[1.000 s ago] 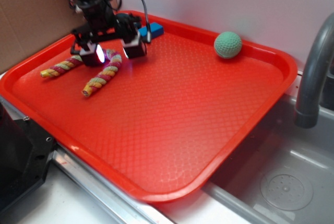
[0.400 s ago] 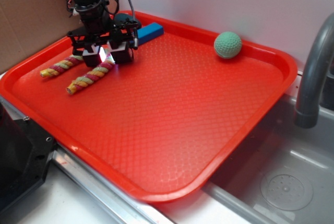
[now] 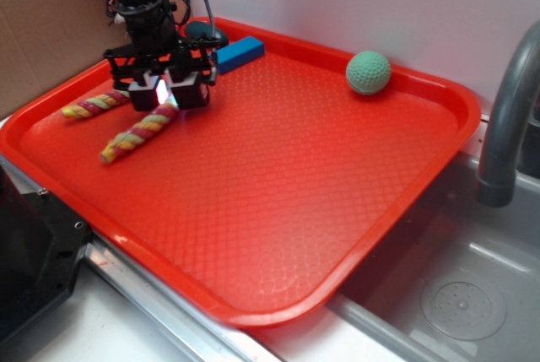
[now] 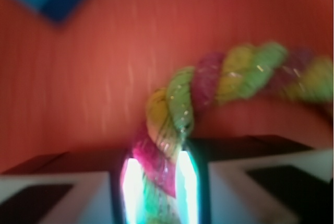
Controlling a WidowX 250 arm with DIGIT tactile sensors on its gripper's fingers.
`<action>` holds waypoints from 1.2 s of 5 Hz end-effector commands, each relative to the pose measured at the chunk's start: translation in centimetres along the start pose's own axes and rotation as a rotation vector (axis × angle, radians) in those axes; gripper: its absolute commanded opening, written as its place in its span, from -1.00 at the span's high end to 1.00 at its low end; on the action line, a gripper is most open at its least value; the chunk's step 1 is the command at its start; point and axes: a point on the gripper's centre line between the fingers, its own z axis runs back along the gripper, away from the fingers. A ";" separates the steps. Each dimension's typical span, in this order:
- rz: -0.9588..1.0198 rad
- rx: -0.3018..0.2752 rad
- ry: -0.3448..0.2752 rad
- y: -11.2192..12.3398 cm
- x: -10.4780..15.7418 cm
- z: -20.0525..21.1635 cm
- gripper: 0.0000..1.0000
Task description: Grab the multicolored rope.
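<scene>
Since your hand closed, it grips the multicolored rope at its bend, one end now farther from the blue block on the red tray.

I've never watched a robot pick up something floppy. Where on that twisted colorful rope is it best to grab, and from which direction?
Probably at the bend, from above, which is what the gripper is doing: its jaws are shut on the multicolored rope where it curves, squeezing across its thickness. The rope lies flat on the red tray in a V, so both arms hang evenly from there, away from the blue block.
</scene>
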 end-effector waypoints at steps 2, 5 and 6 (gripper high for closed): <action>-0.561 0.013 -0.122 -2.2 -3.9 15.1 1.00; -0.634 -0.035 -0.183 -0.6 -4.0 20.2 1.00; -0.627 -0.158 -0.152 -0.3 -3.5 18.9 1.00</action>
